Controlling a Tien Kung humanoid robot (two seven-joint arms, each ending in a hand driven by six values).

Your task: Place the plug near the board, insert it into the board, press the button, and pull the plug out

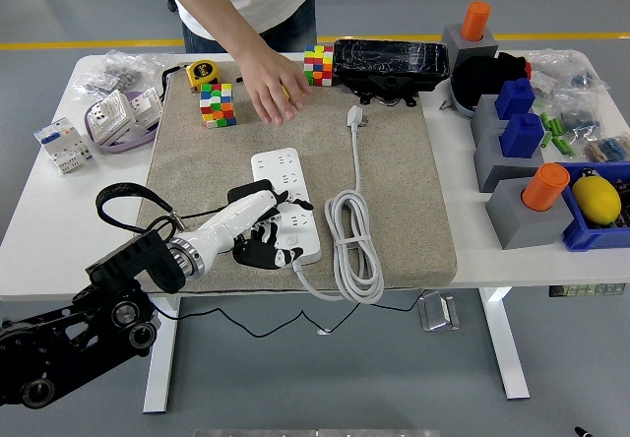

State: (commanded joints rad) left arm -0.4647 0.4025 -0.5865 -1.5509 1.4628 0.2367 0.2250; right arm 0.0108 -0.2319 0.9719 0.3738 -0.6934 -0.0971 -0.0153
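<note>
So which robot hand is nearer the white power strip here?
Left. The left hand lies over the white power strip at its near half, by the black adapter. The right hand is not in view.

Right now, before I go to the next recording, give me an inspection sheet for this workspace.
Surface: white table with a beige mat across its middle.
Job's things: white power strip on the mat; black adapter at its left side, largely hidden by the hand.
Clutter: two colour cubes, tape measure, black case, grey blocks with orange and blue pegs, blue bin holding a yellow object.
Hands: left hand over the adapter and strip, grip unclear; right nothing seen.
Cables: coiled white cord; black cord looping off the table's front.
Surroundings: a person's hand hovers above the mat's far edge.
</note>
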